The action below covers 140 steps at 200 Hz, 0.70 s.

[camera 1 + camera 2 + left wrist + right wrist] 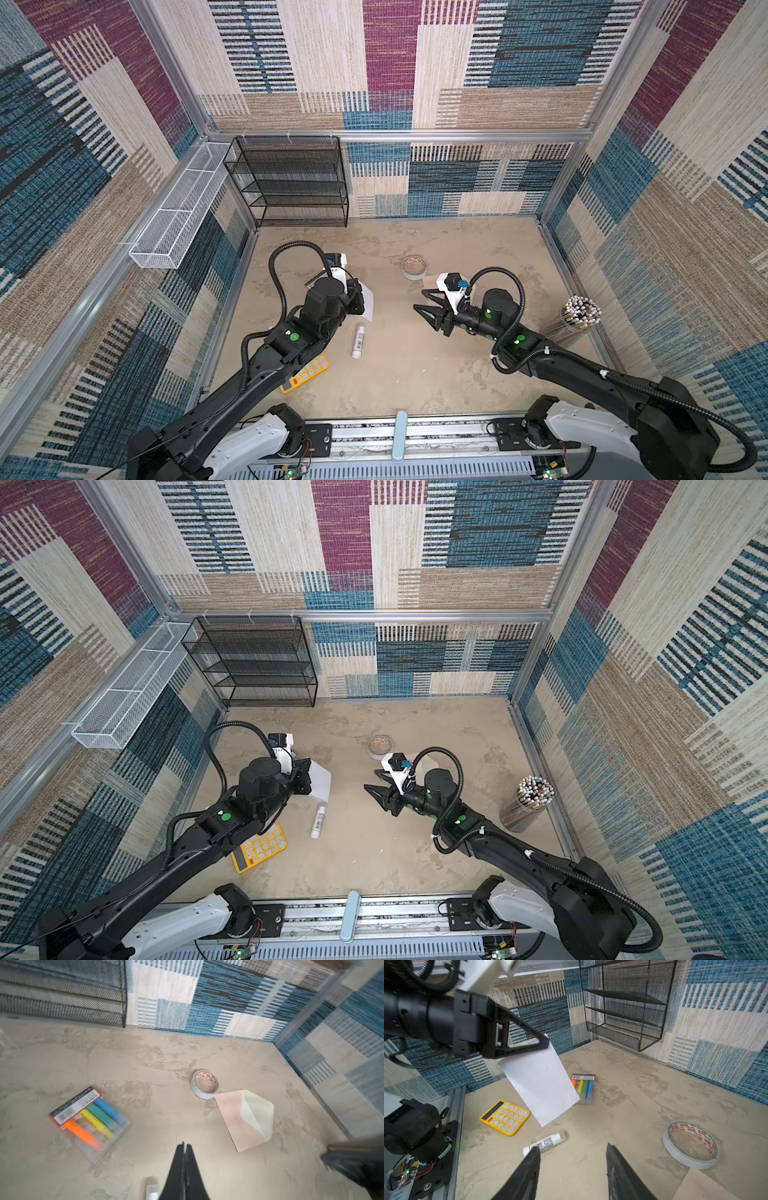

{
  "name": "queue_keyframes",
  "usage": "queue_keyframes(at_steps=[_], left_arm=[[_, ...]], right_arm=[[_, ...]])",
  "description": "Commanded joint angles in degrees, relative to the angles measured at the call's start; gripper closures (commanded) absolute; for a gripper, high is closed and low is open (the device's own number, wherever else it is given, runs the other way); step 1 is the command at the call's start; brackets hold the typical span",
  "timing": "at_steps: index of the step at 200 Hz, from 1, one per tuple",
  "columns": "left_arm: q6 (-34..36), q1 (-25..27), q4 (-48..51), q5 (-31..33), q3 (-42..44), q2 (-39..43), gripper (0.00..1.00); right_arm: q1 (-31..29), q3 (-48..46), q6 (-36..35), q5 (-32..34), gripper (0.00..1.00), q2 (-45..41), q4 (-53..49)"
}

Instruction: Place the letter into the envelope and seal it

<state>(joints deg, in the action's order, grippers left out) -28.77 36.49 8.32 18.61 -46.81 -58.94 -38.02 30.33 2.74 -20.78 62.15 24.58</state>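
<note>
My left claw (545,1042) is pressed together on the top edge of the letter (542,1084), so the white sheet hangs tilted, clear of the table (623,1088). I judge that I hold it by the edge to leave the rest of the sheet free to be guided into a pocket. In both top views the letter sits left of centre, just beside my left wrist, and the glue stick (359,341) lies just below it in the frame.

My right claw (572,1147) is spread and pinches nothing. In both top views it sits right of centre, tips turned toward the letter, likely ready to steady the sheet or the envelope.

The envelope (234,1120) lies flat on the table with its cream flap folded open, which leaves its mouth reachable. One corner is just beside the tape roll (199,1094). From above my right wrist hides most of it, and the peach sliver below the tape roll is probably that envelope. The letter is not yet inside.
</note>
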Motion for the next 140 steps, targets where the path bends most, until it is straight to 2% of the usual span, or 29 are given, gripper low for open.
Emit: queue_keyframes(at_steps=[1, 21, 69, 86, 118, 140], left_arm=[[-12.5, -0.3, -6.6, 5.8, 0.7, -3.6, 1.0], [-17.6, -0.4, -10.1, 8.5, 0.7, -7.0, 1.0], [-35.9, -0.5, -18.0, 17.8, 2.3, -15.1, 1.0], [-40.7, -0.5, -17.2, 19.9, 0.6, -18.6, 1.0], [-45.6, 0.6, -20.3, 26.2, -0.9, -24.8, 1.0], [-46.9, 0.7, -23.8, 28.3, -1.1, -28.3, 1.0]], right_arm=[[-0.1, -1.1, 2.8, 3.2, 0.45, -2.4, 2.7], [-0.1, -2.4, 2.3, 4.5, 0.45, -4.5, 2.4], [-0.1, -3.9, 2.7, 5.1, 0.44, -7.6, 1.2], [0.0, -4.3, 2.7, 5.5, 0.44, -8.6, 1.0], [-0.1, -4.0, 1.2, 6.2, 0.44, -9.8, -1.5], [-0.1, -4.4, 0.8, 6.6, 0.44, -10.7, -1.7]])
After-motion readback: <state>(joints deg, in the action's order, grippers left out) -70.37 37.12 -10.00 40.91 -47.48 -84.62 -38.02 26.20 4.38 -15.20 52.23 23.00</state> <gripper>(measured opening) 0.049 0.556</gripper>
